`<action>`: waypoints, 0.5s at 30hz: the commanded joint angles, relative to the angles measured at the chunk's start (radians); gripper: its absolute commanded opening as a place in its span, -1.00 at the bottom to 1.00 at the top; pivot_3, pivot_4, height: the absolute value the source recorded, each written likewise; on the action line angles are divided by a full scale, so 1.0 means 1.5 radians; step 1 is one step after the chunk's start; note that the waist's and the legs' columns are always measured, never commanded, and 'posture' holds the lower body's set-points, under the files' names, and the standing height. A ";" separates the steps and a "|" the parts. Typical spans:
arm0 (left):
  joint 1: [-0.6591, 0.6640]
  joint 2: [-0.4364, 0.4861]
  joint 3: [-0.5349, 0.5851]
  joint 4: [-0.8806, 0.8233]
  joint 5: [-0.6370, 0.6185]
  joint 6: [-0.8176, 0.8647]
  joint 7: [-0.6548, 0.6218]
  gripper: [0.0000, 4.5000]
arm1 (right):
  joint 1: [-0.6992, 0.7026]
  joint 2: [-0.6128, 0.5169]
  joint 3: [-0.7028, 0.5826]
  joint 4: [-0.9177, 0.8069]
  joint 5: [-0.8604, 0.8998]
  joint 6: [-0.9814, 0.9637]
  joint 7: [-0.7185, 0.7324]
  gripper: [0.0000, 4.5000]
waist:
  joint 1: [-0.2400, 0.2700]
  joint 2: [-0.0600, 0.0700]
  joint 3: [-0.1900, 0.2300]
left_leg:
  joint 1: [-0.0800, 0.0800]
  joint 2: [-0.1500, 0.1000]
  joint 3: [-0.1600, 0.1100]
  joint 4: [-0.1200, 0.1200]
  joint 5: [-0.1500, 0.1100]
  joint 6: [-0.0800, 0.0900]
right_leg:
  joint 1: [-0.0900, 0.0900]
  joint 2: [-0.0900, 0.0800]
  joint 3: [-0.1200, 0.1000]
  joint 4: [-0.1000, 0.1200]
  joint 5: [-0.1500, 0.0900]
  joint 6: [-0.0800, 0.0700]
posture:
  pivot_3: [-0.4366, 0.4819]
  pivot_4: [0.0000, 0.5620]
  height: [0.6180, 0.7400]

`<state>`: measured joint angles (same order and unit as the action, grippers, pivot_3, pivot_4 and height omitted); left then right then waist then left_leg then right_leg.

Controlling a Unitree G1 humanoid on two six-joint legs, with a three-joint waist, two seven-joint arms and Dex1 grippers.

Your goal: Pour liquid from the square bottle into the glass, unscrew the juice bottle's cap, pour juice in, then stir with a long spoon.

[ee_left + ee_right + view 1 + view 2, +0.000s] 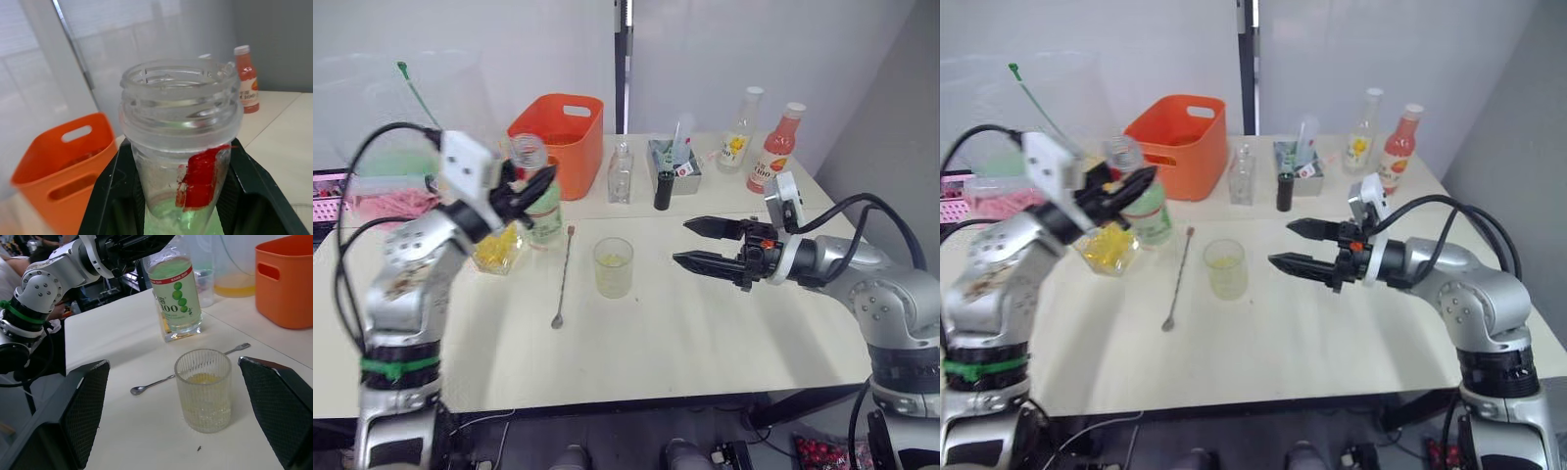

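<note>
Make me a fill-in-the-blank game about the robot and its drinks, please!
1. The left gripper is shut on the neck of the ____ bottle.
2. The long spoon lies flat on the ____.
3. The right gripper is ____, beside the glass.
4. The basket behind the bottles is ____ in colour.

Missing words: juice; table; open; orange

Juice bottle (pixel 175 296): clear, green-tinted, white label with green dots and a red mark.
Glass (pixel 203 389): clear, ribbed, pale yellow liquid filling over half of it.
Square bottle (pixel 497 250): clear, yellow contents.
Long spoon (pixel 563 279): silver.
Basket (pixel 558 132): orange.
Far bottle (pixel 775 149): pink-red, white cap.
Table (pixel 705 333): cream.
Right gripper (pixel 690 242): black jaws with mesh-patterned pads.
</note>
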<state>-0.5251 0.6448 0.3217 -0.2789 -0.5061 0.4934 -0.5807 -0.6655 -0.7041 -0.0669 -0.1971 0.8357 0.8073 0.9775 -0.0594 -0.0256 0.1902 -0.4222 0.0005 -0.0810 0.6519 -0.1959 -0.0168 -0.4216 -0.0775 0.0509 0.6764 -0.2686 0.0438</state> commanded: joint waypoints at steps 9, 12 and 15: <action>0.305 0.046 0.336 -0.215 -0.231 0.114 0.004 -0.39 | -0.036 -0.010 0.058 0.051 -0.079 -0.093 0.149 0.98 | 0.012 0.000 0.000 | 0.000 0.000 0.001 0.000 0.000 0.000 | 0.000 0.000 0.001 -0.002 0.000 0.000 | -0.05 -0.47 1.00; 0.348 0.037 0.388 -0.196 -0.236 0.112 0.031 -0.39 | -0.021 -0.010 0.065 0.047 -0.080 -0.097 0.178 0.98 | 0.017 0.000 0.000 | 0.000 0.000 0.001 0.000 0.000 0.000 | 0.001 0.000 0.001 -0.003 0.000 0.000 | -0.05 -0.47 1.00; 0.360 0.033 0.424 -0.153 -0.236 0.101 0.054 -0.39 | -0.019 0.012 0.065 0.032 -0.073 -0.091 0.171 0.98 | 0.020 -0.001 0.000 | 0.000 0.000 0.001 0.000 0.000 0.000 | 0.001 0.000 0.001 -0.003 0.000 0.000 | -0.05 -0.47 1.00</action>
<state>0.0195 0.6825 0.8961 -0.5124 -0.8447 0.6796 -0.5176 -0.6876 -0.6935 0.0377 -0.1112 0.7099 0.6794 1.2346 -0.0288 -0.0268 0.1895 -0.4218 0.0012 -0.0797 0.6519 -0.1960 -0.0169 -0.4204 -0.0776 0.0517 0.6716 -0.2685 0.0436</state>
